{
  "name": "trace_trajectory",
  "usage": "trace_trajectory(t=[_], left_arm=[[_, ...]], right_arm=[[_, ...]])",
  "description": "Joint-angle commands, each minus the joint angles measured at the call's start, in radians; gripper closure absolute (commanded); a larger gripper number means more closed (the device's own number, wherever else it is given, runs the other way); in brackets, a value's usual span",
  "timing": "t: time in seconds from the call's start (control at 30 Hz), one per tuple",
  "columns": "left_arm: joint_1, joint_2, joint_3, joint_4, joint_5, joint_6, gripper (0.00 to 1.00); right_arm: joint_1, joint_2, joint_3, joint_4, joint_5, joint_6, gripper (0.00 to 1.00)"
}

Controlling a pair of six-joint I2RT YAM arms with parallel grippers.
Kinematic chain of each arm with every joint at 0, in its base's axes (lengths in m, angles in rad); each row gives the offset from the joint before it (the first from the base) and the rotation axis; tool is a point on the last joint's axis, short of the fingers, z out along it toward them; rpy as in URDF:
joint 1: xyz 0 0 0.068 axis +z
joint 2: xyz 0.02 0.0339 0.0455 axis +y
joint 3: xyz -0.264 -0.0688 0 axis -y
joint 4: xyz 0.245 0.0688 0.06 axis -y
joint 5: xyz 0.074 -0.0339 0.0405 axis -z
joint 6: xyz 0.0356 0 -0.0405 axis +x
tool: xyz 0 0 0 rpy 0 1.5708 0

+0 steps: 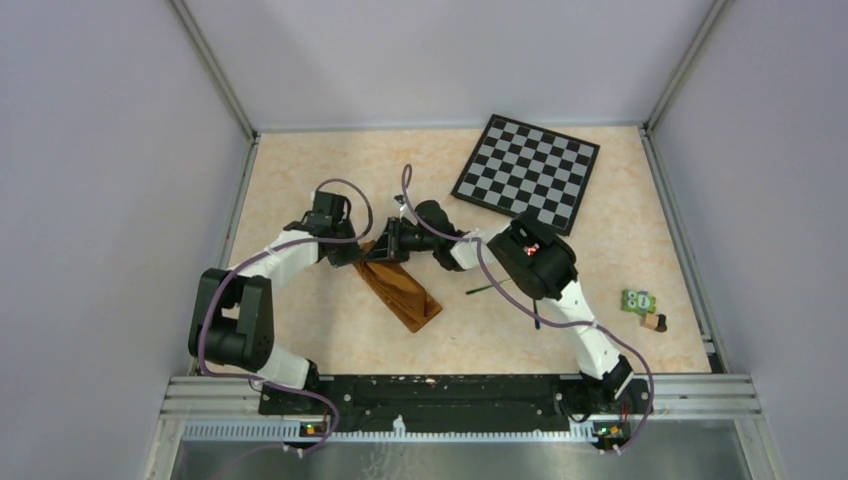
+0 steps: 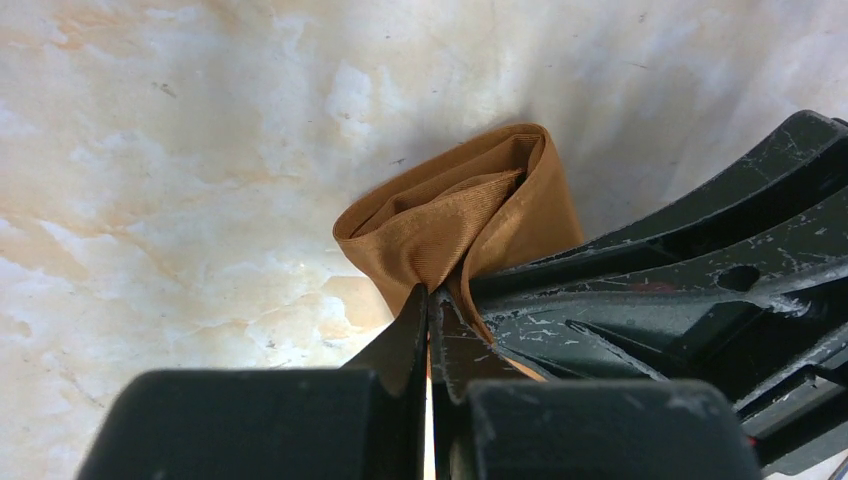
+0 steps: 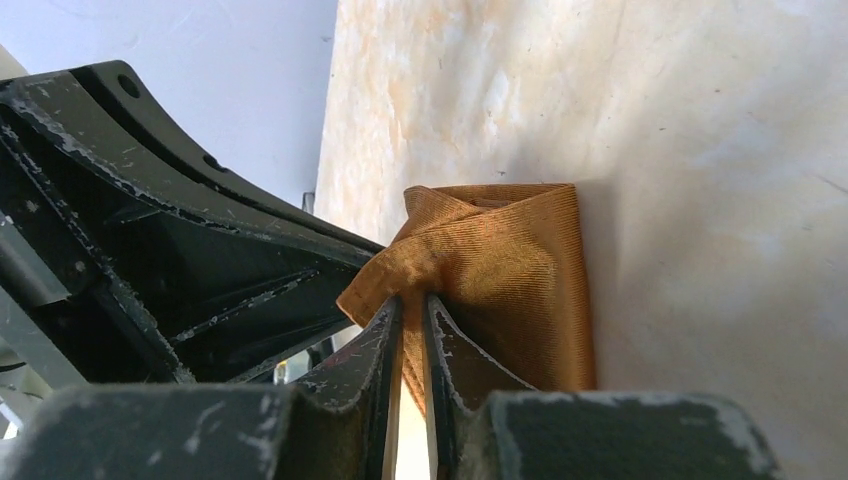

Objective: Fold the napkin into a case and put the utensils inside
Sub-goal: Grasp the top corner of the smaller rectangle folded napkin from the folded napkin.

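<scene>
Left gripper (image 2: 428, 308) clamped shut on a cloth layer at the napkin (image 2: 455, 215) end; right gripper (image 3: 412, 318) closed on a fold of the same end, just beside the left; the napkin is already folded into a narrow strip, lying diagonally mid-table (image 1: 330, 170). Judged: case formed, mouth being held; one slim utensil (image 1: 488, 290) lies near its right side, not inserted; the second is not made out; checkered board (image 1: 527, 168) is well apart.
</scene>
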Motion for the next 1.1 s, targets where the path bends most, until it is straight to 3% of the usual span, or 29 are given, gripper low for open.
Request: trace_trajectory(t=[0.0, 0.17, 0.3, 0.47, 0.67, 0.87, 1.07], left_arm=[[0.001, -0.019, 0.009, 0.024, 0.030, 0.005, 1.00], [-0.002, -0.025, 0.010, 0.023, 0.033, 0.004, 1.00], [-0.001, -0.038, 0.002, 0.013, 0.019, 0.002, 1.00], [0.002, -0.017, 0.001, 0.005, 0.002, 0.011, 1.00], [0.002, -0.011, 0.002, 0.006, -0.012, 0.014, 1.00], [0.002, -0.016, 0.000, 0.010, -0.011, 0.015, 1.00], [0.002, -0.019, -0.007, 0.018, -0.003, 0.015, 1.00]], right_arm=[[0.038, 0.044, 0.071, -0.030, 0.011, -0.036, 0.89], [0.044, 0.038, 0.079, -0.111, 0.092, -0.086, 0.84], [0.043, 0.056, 0.146, -0.300, 0.180, -0.189, 0.81], [0.037, -0.054, 0.054, -0.270, 0.149, -0.198, 0.71], [0.010, -0.139, -0.030, -0.232, 0.112, -0.181, 0.70], [0.004, -0.138, -0.042, -0.184, 0.074, -0.162, 0.88], [0.004, -0.136, -0.037, -0.165, 0.071, -0.154, 0.93]])
